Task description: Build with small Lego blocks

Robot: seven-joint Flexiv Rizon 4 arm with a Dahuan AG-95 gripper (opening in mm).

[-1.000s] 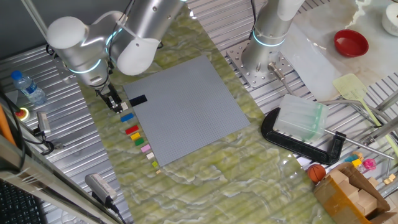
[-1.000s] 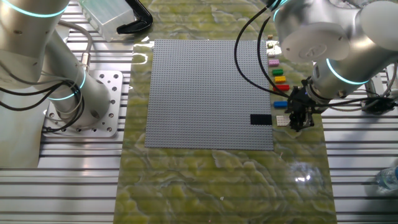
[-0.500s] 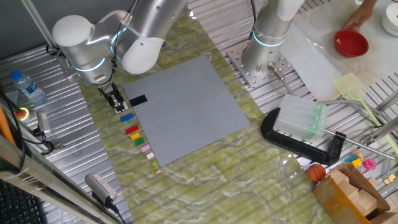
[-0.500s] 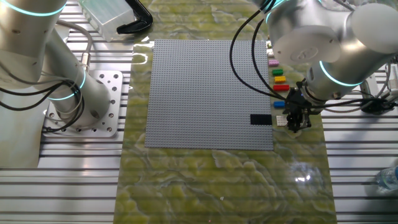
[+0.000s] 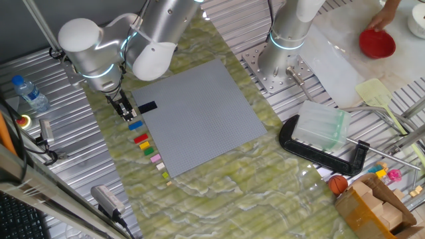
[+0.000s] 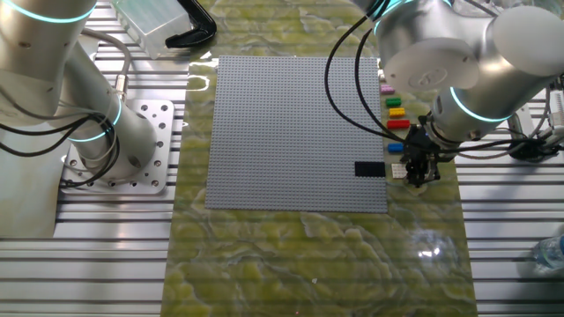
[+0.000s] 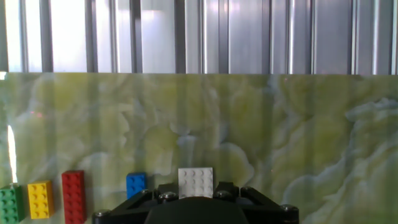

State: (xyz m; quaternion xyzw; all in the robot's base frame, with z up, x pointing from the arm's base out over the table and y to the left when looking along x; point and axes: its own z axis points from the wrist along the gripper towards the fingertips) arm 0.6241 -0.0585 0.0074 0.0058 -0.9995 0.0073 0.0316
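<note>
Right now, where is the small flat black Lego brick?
The small flat black Lego brick sits on the large grey studded baseplate near its edge, in the other fixed view just left of the gripper and the blue brick.

8 small Lego blocks (image 6: 393, 112) – 1 per colour, 1 baseplate (image 6: 291, 132), 1 gripper (image 6: 418, 173), 2 arms

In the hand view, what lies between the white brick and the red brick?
The blue brick lies between the white brick and the red brick, each apart, shown clearly in the hand view.

Robotics lab: two arms (image 6: 70, 97) on slotted aluminium bench (image 6: 106, 238)
</note>
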